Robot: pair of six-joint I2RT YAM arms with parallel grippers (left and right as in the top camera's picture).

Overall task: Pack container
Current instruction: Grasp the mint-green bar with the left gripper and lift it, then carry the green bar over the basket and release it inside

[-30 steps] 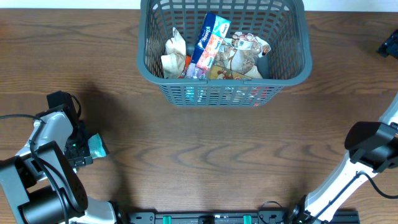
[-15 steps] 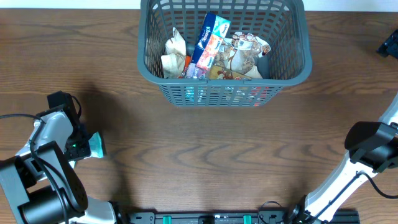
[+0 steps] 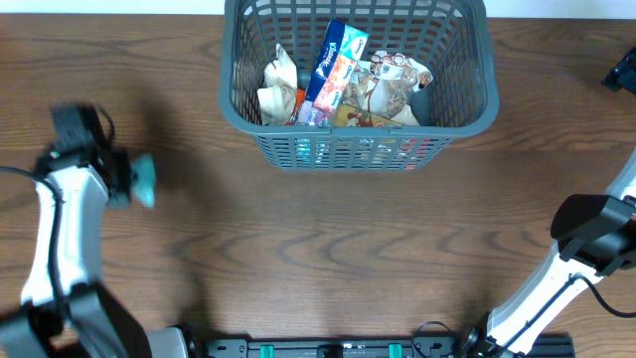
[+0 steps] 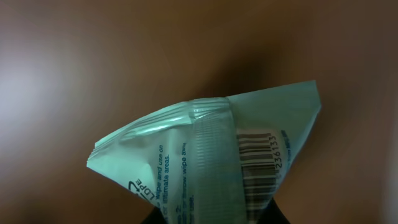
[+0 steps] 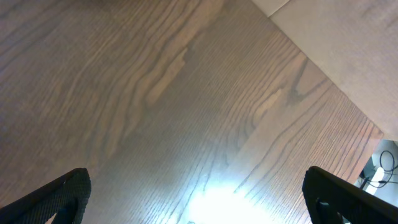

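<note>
Left arm [image 3: 62, 224] swung toward the far edge of the bench [image 3: 328, 249], its jaws clamped on a teal packet [image 4: 211, 162]. Right jaws gaped wide, holding nothing. Container [image 3: 231, 99] sat well apart, ahead and right of the left jaws, snack packets [image 3: 343, 70] inside.

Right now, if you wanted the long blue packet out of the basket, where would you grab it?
The blue packet lies on top of the other snacks, and the basket walls block the sides. So probably pinch its far end across the narrow width, coming straight down.
</note>
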